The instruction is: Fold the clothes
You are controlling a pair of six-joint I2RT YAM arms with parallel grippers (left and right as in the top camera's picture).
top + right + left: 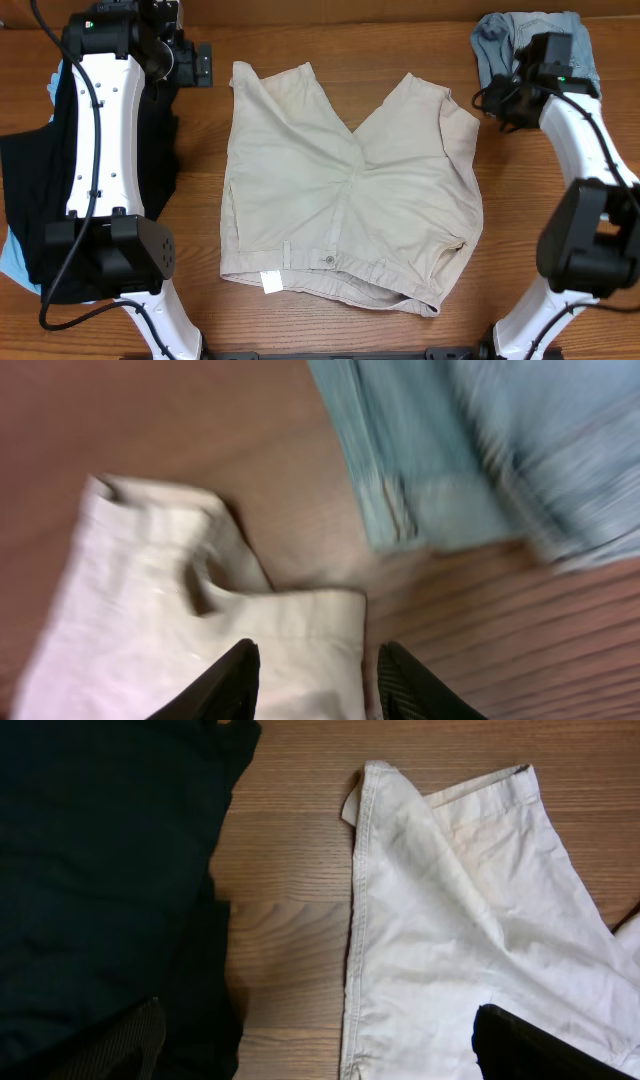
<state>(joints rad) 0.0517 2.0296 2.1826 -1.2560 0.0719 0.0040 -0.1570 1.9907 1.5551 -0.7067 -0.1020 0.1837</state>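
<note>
The beige khaki shorts [340,190] lie flat in the table's middle, waistband with button and white tag toward the front, legs toward the back. My left gripper [195,65] is open at the back left, hovering over bare wood beside the left leg's hem [420,870]. Black garments [30,190] lie under the left arm and fill the left of the left wrist view [100,870]. My right gripper [495,100] is open above the right leg's hem corner [290,630]. Faded blue denim shorts [530,40] are bunched at the back right, blurred in the right wrist view [480,450].
A light blue cloth [15,265] peeks out under the black garments at the left edge. The wooden table [200,250] shows bare between the piles. The arm bases stand at the front left and front right.
</note>
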